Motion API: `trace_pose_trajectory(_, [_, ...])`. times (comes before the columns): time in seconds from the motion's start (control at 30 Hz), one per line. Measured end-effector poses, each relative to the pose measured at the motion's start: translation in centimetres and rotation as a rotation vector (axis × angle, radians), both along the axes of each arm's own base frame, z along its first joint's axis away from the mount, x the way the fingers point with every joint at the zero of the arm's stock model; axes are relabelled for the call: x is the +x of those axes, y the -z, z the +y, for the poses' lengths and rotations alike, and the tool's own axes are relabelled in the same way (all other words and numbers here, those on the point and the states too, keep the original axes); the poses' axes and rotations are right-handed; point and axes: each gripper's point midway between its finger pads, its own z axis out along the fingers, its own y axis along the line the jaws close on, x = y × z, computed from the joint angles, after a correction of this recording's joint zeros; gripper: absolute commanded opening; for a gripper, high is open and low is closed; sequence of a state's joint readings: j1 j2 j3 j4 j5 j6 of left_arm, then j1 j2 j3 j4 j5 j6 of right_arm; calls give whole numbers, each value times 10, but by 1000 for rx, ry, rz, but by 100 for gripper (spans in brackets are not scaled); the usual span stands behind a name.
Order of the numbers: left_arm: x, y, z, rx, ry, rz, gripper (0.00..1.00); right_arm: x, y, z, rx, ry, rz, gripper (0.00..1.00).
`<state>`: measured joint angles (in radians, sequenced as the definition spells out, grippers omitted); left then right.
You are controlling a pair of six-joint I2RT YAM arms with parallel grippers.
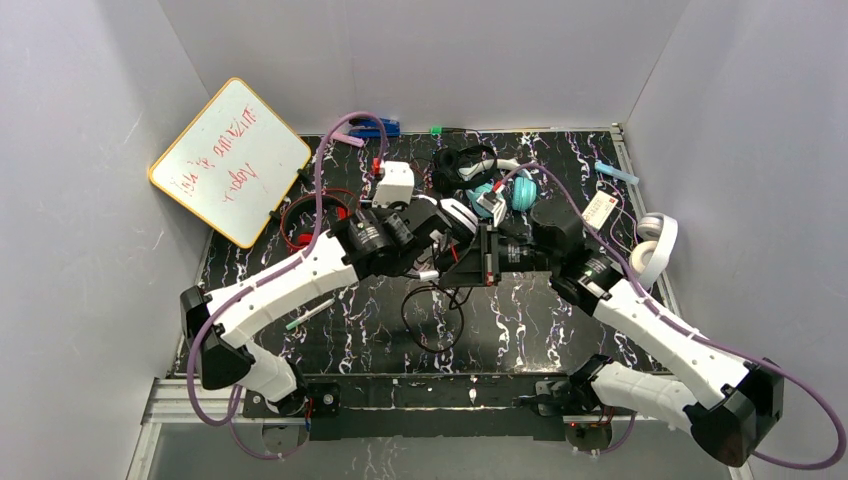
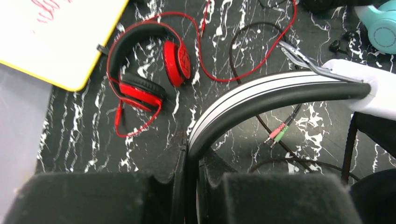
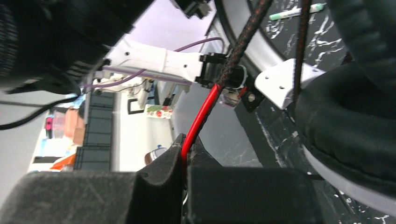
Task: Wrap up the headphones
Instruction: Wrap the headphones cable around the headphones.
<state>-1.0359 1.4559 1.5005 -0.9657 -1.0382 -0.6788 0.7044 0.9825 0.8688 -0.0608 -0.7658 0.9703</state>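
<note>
Left pincer (image 2: 191,161): closed tight on the headband of the white-and-black headphones (image 2: 266,93). The band sits edge-on between the two pads and arcs up and off to the right.
Right pincer (image 3: 184,163): closed, nipping a cord (image 3: 201,115) between the pads. The cord is red at the nip and a dark braid higher up, running straight up and away. Which headset it belongs to cannot be told.
White-and-black headphones, position: mid-bench between the two arms, band held above the bench (image 1: 520,320) in the left wrist view. One black ear cushion (image 3: 345,126) lies just beside the right pincer.
Cord loop (image 1: 435,310): dark, on the bench on the near side of both pincers. Pink and green plugs (image 2: 279,132) lie under the held band.
Red headphones (image 2: 149,70): flat on the bench, apart from the left pincer and near the whiteboard (image 1: 230,160) corner. Its red cord trails around it.
Teal headphones (image 1: 520,192): far side of the bench, beyond the right pincer and not touching it.
Small black headphones (image 1: 465,163): at the far edge, behind the teal pair.
All-white headphones (image 1: 655,245): right edge of the bench, beside the right forearm.
Marker (image 1: 310,315): lies on the bench by the left arm.
</note>
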Motion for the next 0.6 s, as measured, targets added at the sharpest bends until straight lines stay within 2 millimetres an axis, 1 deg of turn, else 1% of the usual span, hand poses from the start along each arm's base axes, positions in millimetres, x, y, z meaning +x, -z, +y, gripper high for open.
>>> trace_pose_trajectory(0.07, [1,6,2,-38,-26,40,0,2,9,7,-31,21,-8,10])
trace_pose_trajectory(0.17, [0,14,12,-80,-65,95,0,5,25,15,-74,60,-24,17])
trace_pose_trajectory(0.23, [0,16,18,-98,-87,115,0,-1,37,18,-102,57,-27,22])
trace_pose_trajectory(0.27, [2,16,21,-114,-104,112,0,-6,43,20,-116,46,-31,25])
trace_pose_trajectory(0.33, [6,11,27,-144,-140,95,0,-14,53,22,-138,26,-35,29])
trace_pose_trajectory(0.43, [11,1,33,-176,-167,74,0,-22,66,21,-167,7,-50,32])
trace_pose_trajectory(0.6, [8,-19,31,-240,-133,51,0,-20,91,13,-210,22,-101,35])
